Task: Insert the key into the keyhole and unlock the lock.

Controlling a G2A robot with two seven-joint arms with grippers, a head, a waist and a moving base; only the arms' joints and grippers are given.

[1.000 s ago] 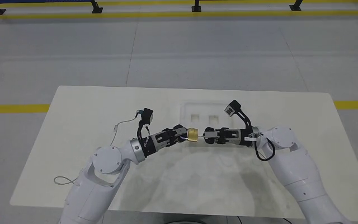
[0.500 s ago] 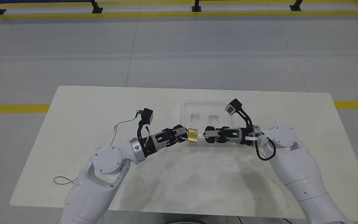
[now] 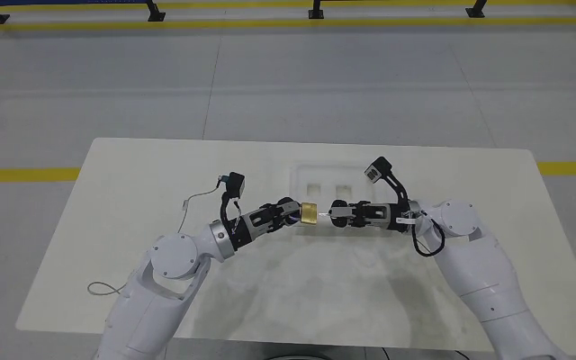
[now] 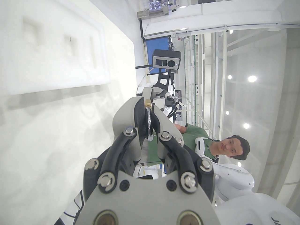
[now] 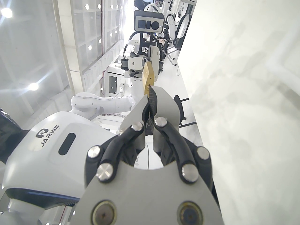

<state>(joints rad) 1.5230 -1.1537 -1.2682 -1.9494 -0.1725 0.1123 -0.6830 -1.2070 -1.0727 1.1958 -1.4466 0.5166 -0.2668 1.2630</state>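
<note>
Top view high over table (image 3: 135, 198); close opposing wrist views behind left end effector (image 4: 147, 110) and right end effector (image 5: 150, 97); common lock (image 5: 148, 74).

Foam tray (image 3: 301, 169) (low, white) bars passage behind the lock (image 3: 309, 214); table (image 3: 135, 198) offers room elsewhere.

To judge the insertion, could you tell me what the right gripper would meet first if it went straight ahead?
Most likely the brass lock, directly ahead of the right gripper and held by the left gripper; the gap between looks very small.

Key hidden between right fingers (image 5: 164, 104)
</note>
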